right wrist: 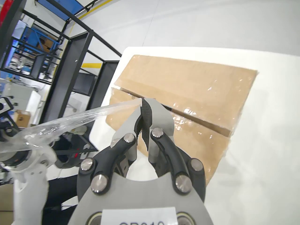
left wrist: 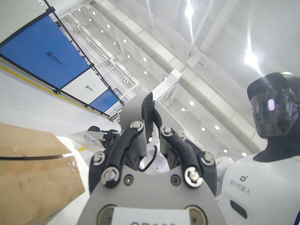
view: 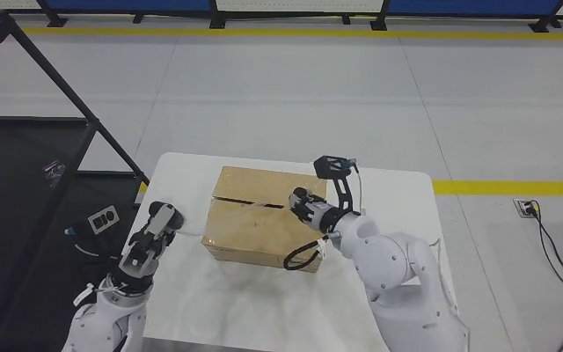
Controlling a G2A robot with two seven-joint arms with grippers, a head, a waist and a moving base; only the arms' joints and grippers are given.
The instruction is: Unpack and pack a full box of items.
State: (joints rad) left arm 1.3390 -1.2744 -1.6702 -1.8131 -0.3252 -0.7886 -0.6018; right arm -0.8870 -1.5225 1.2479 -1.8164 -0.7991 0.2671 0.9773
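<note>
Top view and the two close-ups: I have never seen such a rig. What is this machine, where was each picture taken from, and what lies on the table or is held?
This is a two-armed robot; each arm ends in two fingers. One picture looks down from a camera above the arms; the other two come from cameras on the wrists. On the white table lies a closed brown cardboard box. The right fingers, over the box, are shut on a strip of clear tape. The left fingers, beside the box and aimed at the ceiling, are shut and hold nothing.
</note>
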